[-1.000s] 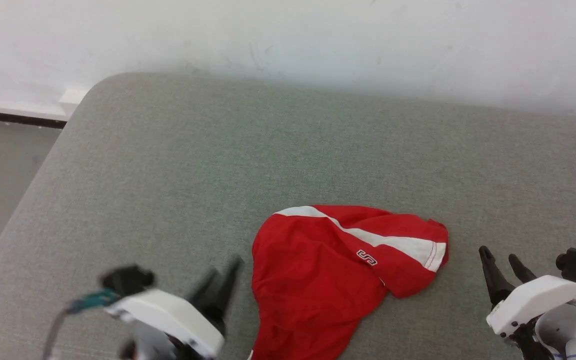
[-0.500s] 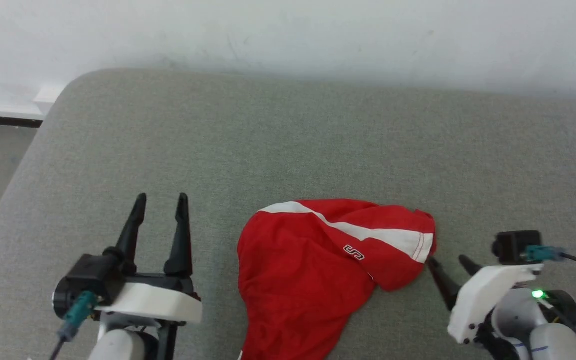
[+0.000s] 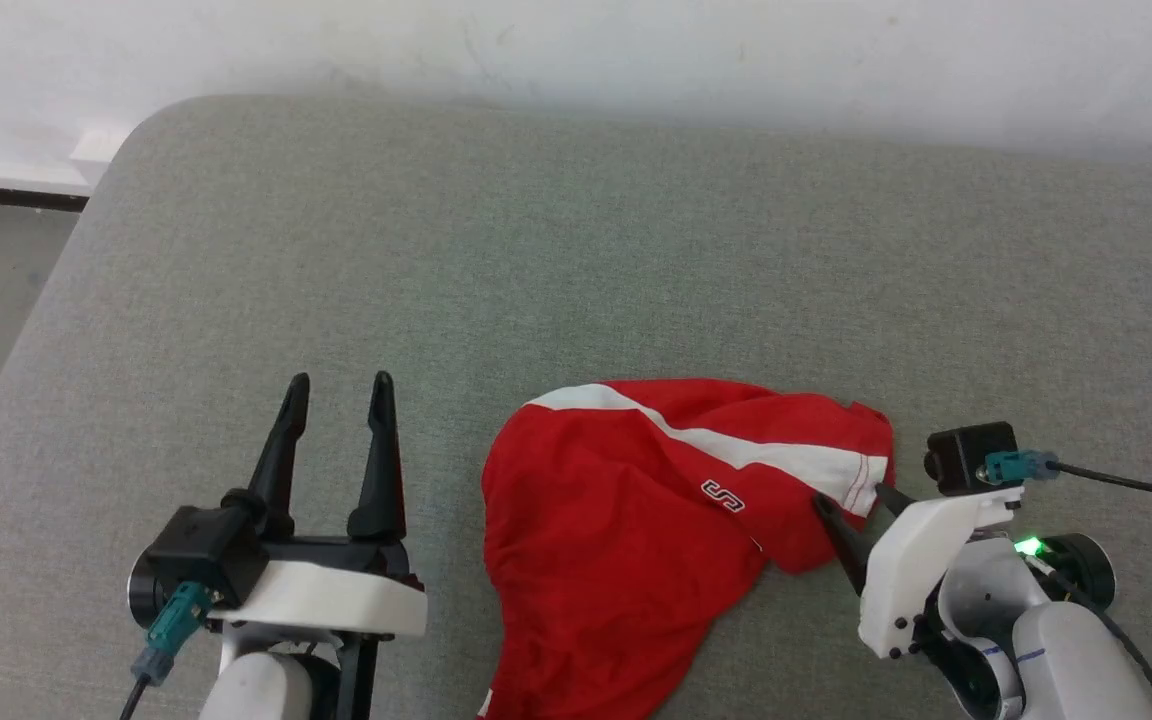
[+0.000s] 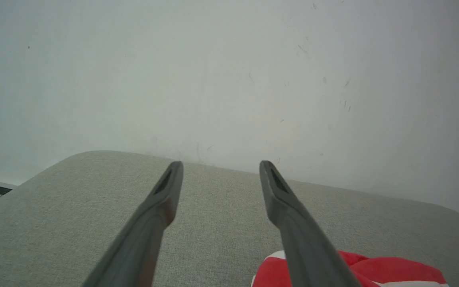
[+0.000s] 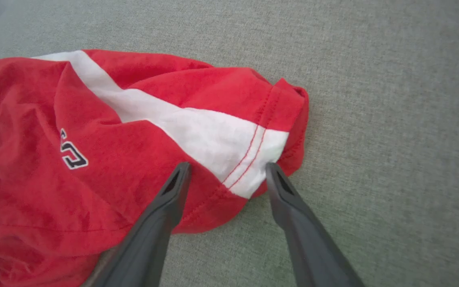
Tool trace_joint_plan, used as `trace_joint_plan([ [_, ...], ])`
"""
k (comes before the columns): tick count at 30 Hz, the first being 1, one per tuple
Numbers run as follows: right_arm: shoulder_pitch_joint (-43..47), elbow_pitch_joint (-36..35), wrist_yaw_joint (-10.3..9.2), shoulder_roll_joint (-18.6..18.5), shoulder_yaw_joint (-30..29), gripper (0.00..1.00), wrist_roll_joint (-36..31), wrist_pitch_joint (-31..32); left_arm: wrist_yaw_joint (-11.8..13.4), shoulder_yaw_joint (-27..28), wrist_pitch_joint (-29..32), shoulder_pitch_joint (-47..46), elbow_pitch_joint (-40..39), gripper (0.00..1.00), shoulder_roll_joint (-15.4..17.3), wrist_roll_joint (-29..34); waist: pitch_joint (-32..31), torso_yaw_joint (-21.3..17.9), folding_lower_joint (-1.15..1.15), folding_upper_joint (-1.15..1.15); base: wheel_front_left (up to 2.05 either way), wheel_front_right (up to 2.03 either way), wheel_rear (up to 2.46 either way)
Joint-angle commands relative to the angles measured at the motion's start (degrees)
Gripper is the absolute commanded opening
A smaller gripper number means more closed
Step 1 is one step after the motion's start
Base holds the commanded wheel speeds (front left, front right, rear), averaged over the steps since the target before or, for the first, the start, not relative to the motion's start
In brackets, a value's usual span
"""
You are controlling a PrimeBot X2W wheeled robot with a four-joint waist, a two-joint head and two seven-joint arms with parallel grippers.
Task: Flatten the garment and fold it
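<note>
Garment [image 3: 626,540]: red shorts in a crumpled heap on the grey cushion [image 3: 576,250], close to its near edge and about mid-width. The lower part runs off the bottom of the head view. Nothing is flat and no fold is made, so I judge this the very start of flattening.

Right gripper [image 3: 851,495]: fingers [image 5: 161,211] spread wide, nothing held. The tips straddle the stitched hem [image 5: 249,159] where the white band [image 5: 165,119] ends, at the heap's right-hand end. Cannot tell whether they touch cloth. Likely reason: the hem is a doubled edge, firmer to pinch than loose thin fabric, and drawing it toward the right edge would open the leg out.

Left gripper [image 3: 340,385]: fingers equally wide, empty, over bare cushion near the heap's left side but apart from it. They point toward the far edge and the wall [image 4: 229,79]. Probably placed to take the opposite side.

Orientation: long axis runs from near edge toward far edge, leaning right at the far end. The leg opening faces the right edge. The band crosses diagonally from far-left to the right hem. Print [image 5: 72,153] partly hidden in folds.
</note>
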Motion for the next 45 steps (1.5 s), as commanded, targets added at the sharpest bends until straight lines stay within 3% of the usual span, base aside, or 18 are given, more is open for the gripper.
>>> trace_joint_plan([
  [1, -1.1, 0.7, -0.05, 0.0, -0.3, 1.00, -0.4, -0.5, -0.8, 0.6, -0.3, -0.3, 0.0, 1.00, -0.5, 0.6, 0.3, 0.2, -0.01, 0.00, 0.00, 0.00, 0.00],
  [12, -3.4, 4.5, -0.05, 0.0, -1.2, 1.00, 0.1, -2.7, -3.5, 2.7, -0.3, -0.7, 0.6, 1.00, -3.0, 1.8, 1.1, 0.7, -0.01, 0.00, 0.00, 0.00, 0.00],
  [13, -3.5, 4.7, -0.05, 0.0, -0.9, 0.34, 0.2, -2.6, -3.7, 2.9, -0.3, -0.8, 0.7, 1.00, -3.1, 1.9, 1.1, 0.7, -0.01, 0.00, 0.00, 0.00, 0.00],
  [14, -3.6, 4.8, -0.05, 0.0, -0.5, 0.01, 0.4, -2.6, -3.8, 3.0, -0.3, -0.7, 0.8, 1.00, -3.2, 2.1, 1.1, 0.7, -0.01, 0.00, 0.00, 0.00, 0.00],
  [25, -2.9, 0.7, -0.05, 0.0, -2.5, 0.00, 1.7, -4.0, -5.1, 3.7, -0.3, -0.1, 2.5, 1.00, -3.7, 2.5, 0.0, -0.3, -0.01, 0.00, 0.00, 0.00, 0.00],
  [32, -1.1, -3.4, -0.05, 0.0, -13.2, 0.00, 1.0, -3.1, -5.5, 3.2, -0.3, -0.2, 4.4, 1.00, -3.9, 1.5, -0.7, -1.2, -0.01, 0.00, 0.00, 0.00, 0.00],
  [38, 1.0, -1.3, -0.05, 0.0, -22.4, 0.00, -0.9, -1.7, -5.9, 2.4, -0.3, -0.4, 6.8, 1.00, -3.9, 0.7, -0.9, -1.6, -0.01, 0.00, 0.00, 0.00, 0.00],
  [42, 1.9, 1.6, -0.05, 0.0, -23.9, 0.00, -0.5, -1.9, -6.2, 1.5, 0.7, -0.6, 9.3, 1.00, -3.9, -1.0, -1.0, -2.0, -0.01, 0.00, 0.00, 0.00, 0.00],
  [45, 1.7, 2.7, -0.05, 0.0, -23.6, 0.00, 0.3, -2.7, -6.7, -0.1, 4.9, -2.5, 10.7, 1.00, -3.9, -2.7, -0.8, -2.4, -0.01, 0.00, 0.00, 0.00, 0.00],
])
